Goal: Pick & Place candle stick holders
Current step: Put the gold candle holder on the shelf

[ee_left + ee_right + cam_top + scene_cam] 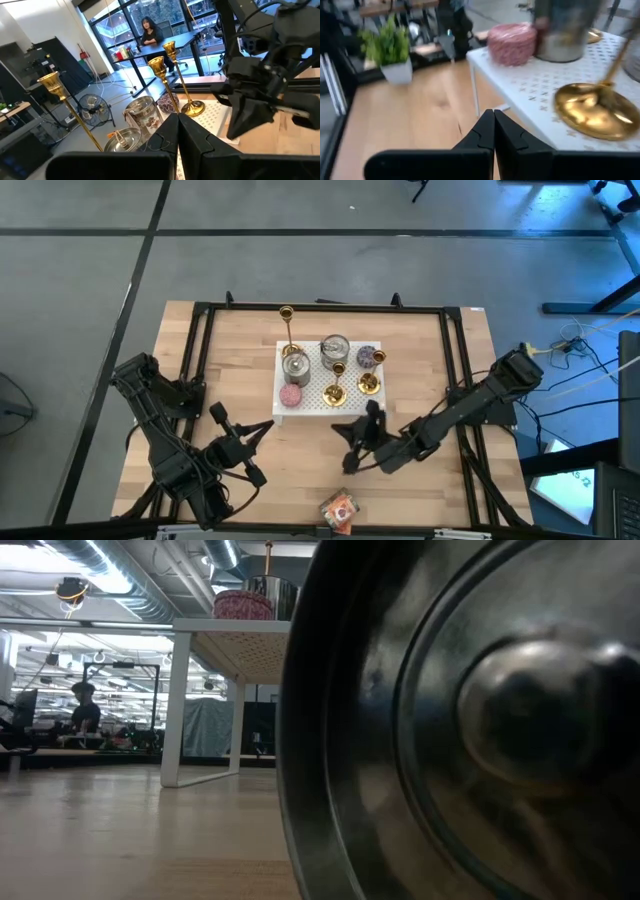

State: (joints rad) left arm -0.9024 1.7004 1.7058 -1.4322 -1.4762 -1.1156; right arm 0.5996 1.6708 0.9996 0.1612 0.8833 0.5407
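Three gold candle stick holders stand by their round bases on a white perforated stand: a tall one at its far left, and two shorter ones toward its near right. My right gripper is shut. It points at the stand's near edge, just short of the gold base of a shorter holder. My left gripper is shut and held level off the stand's near left corner, with the holders ahead of it. Neither gripper holds anything.
Two silver tins, a pink candle and a purple candle share the stand. A small orange item lies near the table's front edge. A dark shiny round object fills most of the low view.
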